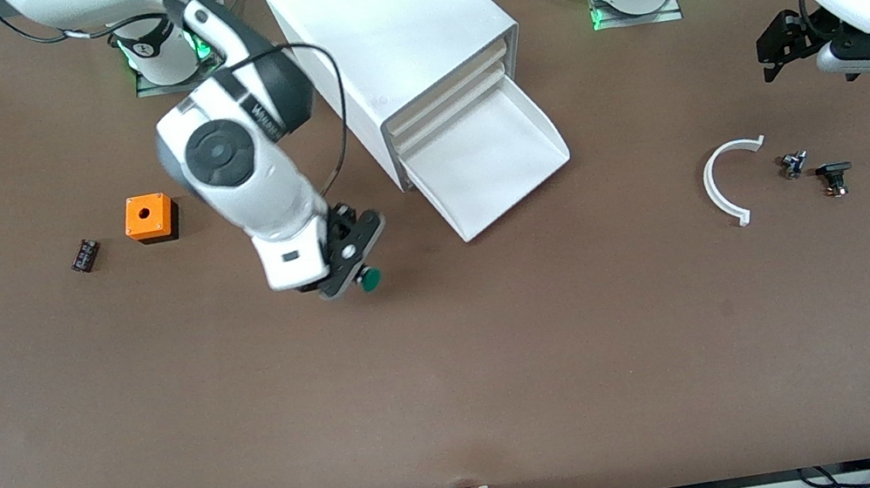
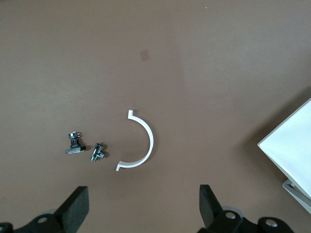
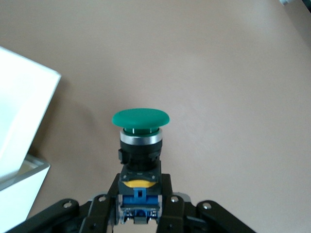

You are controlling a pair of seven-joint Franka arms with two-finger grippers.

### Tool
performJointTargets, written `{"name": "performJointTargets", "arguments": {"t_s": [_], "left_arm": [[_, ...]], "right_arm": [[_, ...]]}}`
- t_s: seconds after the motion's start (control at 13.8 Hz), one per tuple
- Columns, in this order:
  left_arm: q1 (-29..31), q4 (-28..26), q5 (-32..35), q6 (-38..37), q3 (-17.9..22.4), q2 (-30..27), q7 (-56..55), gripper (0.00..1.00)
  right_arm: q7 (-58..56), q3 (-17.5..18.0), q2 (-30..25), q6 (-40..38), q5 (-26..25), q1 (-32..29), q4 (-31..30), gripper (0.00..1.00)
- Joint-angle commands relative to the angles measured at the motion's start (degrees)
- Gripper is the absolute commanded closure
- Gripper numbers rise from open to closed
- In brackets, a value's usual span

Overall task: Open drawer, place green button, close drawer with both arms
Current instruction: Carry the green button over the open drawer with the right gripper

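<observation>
Button: you have the button point(image 3: 140, 145) clamped by its black-and-blue body in the right tool point(image 1: 353, 268), over bare bench point(image 1: 458, 381) just off the open drawer's lip, toward the right arm's end.

Button axis: its long axis runs from body to green cap, in line with the tool's fingers point(image 3: 99, 208); the cap points away from the wrist and stands well clear of the fingertips.

Drawer: the drawer point(image 1: 487, 160), lowest on the white cabinet point(image 1: 390, 30), is pulled fully out, its tray bare, the sloped lip facing the front camera at a slant.

Risk, slip: you grip only the tail of the body, so I judge a quick swing could tip or loosen the button.

Risk, lip: carry it too low and the cap may catch the drawer's lip or side wall.

Risk, roll: released on its side, the round cap could let it roll down the shallow tray toward the lip.

Left tool: the left tool point(image 2: 143, 206) waits with fingers spread wide, holding nothing, above the left arm's end of the bench.

Beneath it: a white curved strip point(image 2: 141, 141) and two small dark parts point(image 2: 86, 148).

Risk, closing: a push off-centre could skew the drawer or shift the cabinet.
</observation>
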Motion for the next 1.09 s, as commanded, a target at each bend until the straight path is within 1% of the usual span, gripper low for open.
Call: {"name": "performJointTargets", "arguments": {"t_s": [0.0,0.22,0.36,0.51,0.65,0.73,1.02], "left_arm": [[-0.81,1.67,-1.08,-0.95,1.40,0.92,-0.57,0.00],[-0.81,1.67,-1.08,-1.03,1.40,0.92,-0.57,0.00],[-0.81,1.67,-1.08,-1.03,1.40,1.00,-0.57,0.00],[-0.81,1.67,-1.08,-1.03,1.40,1.00,-0.57,0.00],[-0.81,1.75,-1.08,-1.12,1.49,1.00,-0.57,0.00],[-0.90,1.75,-1.08,-1.12,1.57,1.09,-0.57,0.00],[-0.90,1.84,-1.08,-1.12,1.75,1.36,-0.57,0.00]], "right_arm": [[-8.76,0.11,2.05,-0.10,-1.82,3.69,2.96,0.87],[-17.39,0.11,4.69,0.34,-1.82,7.04,6.38,0.87],[-22.31,0.02,6.53,0.26,-1.82,9.85,8.40,0.85],[-22.43,0.02,7.68,-0.09,-2.26,13.36,9.29,0.86],[-22.60,-0.24,8.99,0.26,-4.53,16.61,9.73,0.86],[-22.86,-0.33,10.13,0.08,-4.98,17.15,10.17,0.86],[-24.97,-0.24,11.81,-0.53,-5.60,18.38,9.82,0.85]]}}
